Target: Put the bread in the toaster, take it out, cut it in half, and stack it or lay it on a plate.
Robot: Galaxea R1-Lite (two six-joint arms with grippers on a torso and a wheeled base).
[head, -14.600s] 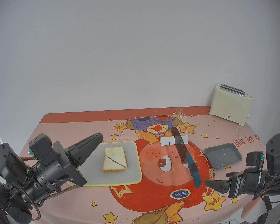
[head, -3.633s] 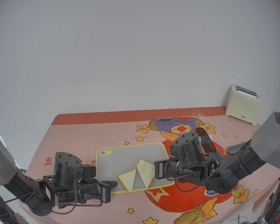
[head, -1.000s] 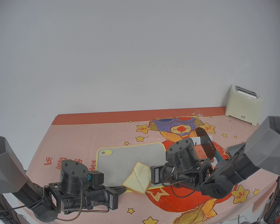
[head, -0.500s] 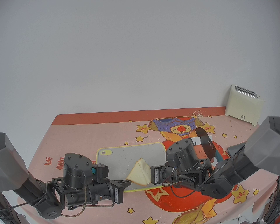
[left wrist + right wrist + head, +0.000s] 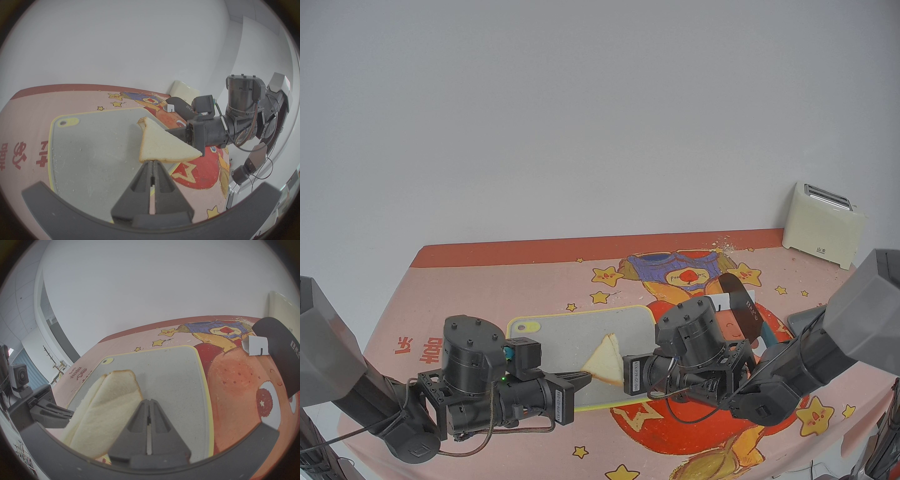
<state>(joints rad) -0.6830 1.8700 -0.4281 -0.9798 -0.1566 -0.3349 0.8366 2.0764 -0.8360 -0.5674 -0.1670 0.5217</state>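
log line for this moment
left gripper shut | right gripper shut | bread halves tilted, pressed between both tips | over board

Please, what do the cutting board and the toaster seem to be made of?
Cutting board: probably plastic, matte grey with a yellow rim; its surface looks finely speckled and flat.
Toaster: likely a cream plastic shell, smooth with a soft sheen; the slots on top look metallic.

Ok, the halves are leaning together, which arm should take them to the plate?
Right, likely. The grey plate lies on the robot's right beside that arm; the left gripper would have to cross the cutting board. Both grippers are shut against the bread halves, so the right gripper must open first.
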